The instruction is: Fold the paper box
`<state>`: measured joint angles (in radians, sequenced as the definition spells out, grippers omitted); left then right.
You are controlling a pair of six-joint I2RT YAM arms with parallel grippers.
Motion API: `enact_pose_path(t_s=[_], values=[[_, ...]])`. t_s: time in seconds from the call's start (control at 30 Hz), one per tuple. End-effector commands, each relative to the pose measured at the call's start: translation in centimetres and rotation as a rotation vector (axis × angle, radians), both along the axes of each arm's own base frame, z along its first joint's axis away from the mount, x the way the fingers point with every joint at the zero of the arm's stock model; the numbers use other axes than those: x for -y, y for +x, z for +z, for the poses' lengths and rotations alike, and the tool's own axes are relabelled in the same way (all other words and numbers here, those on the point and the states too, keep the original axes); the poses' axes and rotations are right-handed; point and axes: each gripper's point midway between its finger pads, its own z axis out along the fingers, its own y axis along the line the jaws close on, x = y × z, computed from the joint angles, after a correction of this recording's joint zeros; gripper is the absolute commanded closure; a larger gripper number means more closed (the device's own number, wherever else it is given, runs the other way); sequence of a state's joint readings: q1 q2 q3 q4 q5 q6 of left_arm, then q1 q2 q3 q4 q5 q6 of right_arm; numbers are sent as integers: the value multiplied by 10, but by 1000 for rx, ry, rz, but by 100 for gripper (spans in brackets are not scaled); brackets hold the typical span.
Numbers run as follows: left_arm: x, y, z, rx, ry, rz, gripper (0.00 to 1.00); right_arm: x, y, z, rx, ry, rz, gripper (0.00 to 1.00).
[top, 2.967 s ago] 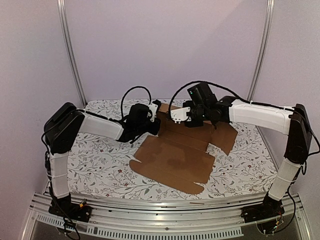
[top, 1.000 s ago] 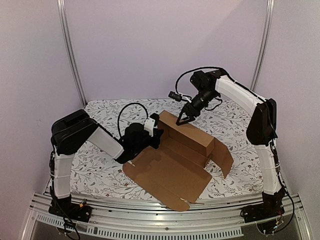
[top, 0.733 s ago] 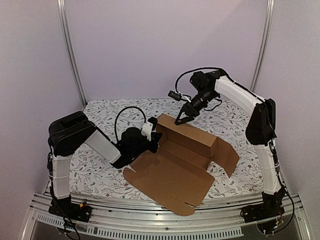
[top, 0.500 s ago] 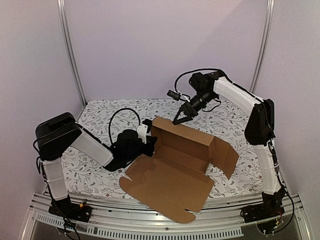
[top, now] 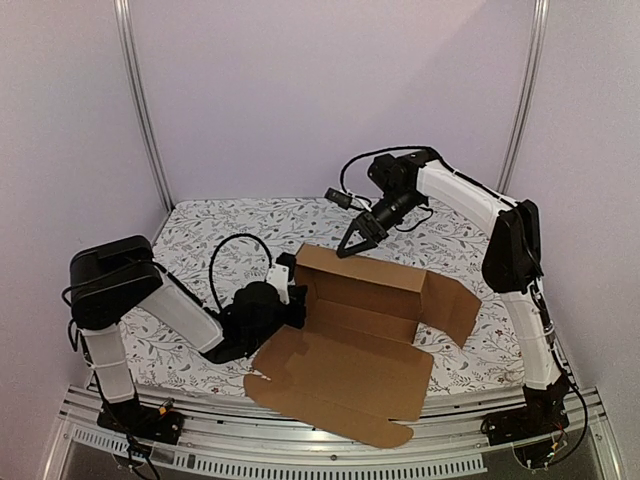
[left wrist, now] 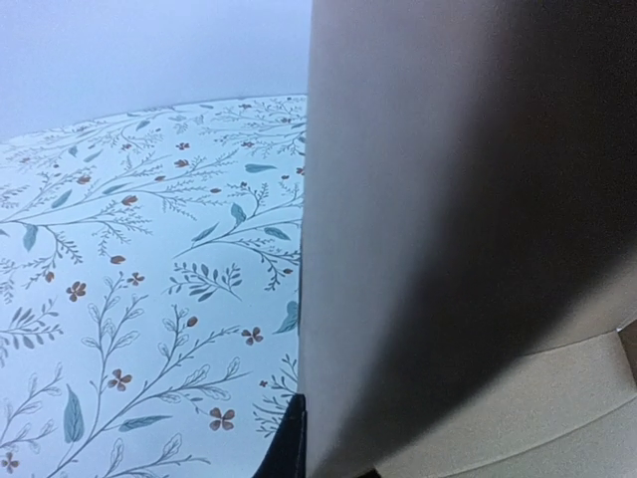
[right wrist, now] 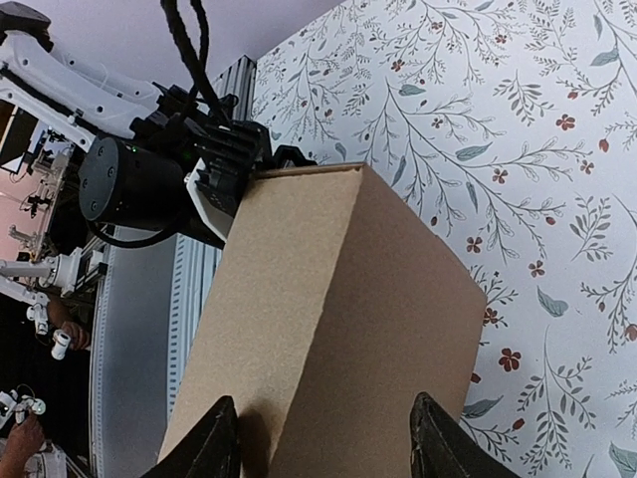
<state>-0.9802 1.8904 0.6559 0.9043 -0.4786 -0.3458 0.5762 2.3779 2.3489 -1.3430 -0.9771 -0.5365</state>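
The paper box (top: 362, 300) is brown cardboard, half folded: its back wall stands upright, its wide front panel (top: 340, 378) lies flat toward the near edge, and a side flap (top: 452, 305) angles up on the right. My left gripper (top: 298, 292) is shut on the upright flap at the box's left end. In the left wrist view that flap (left wrist: 448, 219) fills the right side, with one dark finger (left wrist: 285, 450) pressed on it. My right gripper (top: 349, 247) hovers open over the back wall's top left corner. Its fingers (right wrist: 214, 448) straddle the cardboard (right wrist: 338, 339); contact cannot be told.
A floral cloth (top: 200, 230) covers the table. An aluminium rail (top: 300, 445) runs along the near edge and the front panel overhangs it slightly. Upright posts (top: 140, 110) stand at the back corners. The left arm's wrist (right wrist: 149, 179) shows beside the box corner.
The left gripper closed on the box's left flap and pulled the box toward the near left. The right gripper moved left and slightly down, staying open above the back wall.
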Motion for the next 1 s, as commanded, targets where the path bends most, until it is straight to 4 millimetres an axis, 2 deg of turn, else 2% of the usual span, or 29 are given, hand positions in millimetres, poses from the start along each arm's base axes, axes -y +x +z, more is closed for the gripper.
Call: enact_pose_path(t_s=[0.0, 0.07, 0.17, 0.27, 0.57, 0.77, 0.97], values=[[-3, -11, -5, 98, -24, -48, 88, 33, -40, -23, -177, -223, 26, 43], [1, -12, 2, 156, -51, -78, 78, 35, -41, -23, -161, -239, 30, 43], [6, -12, -1, 204, -38, -102, 66, 40, -41, -27, -138, -269, 35, 44], [9, -7, -2, 249, -9, -96, 60, 43, -42, -31, -143, -286, 41, 44], [7, 14, 17, 337, -19, -35, 58, 43, -42, -38, -160, -301, 38, 44], [10, 18, 32, 371, -30, -41, 58, 43, -42, -39, -171, -304, 37, 44], [11, 22, 43, 390, -52, -29, 62, 42, -44, -38, -182, -298, 38, 44]])
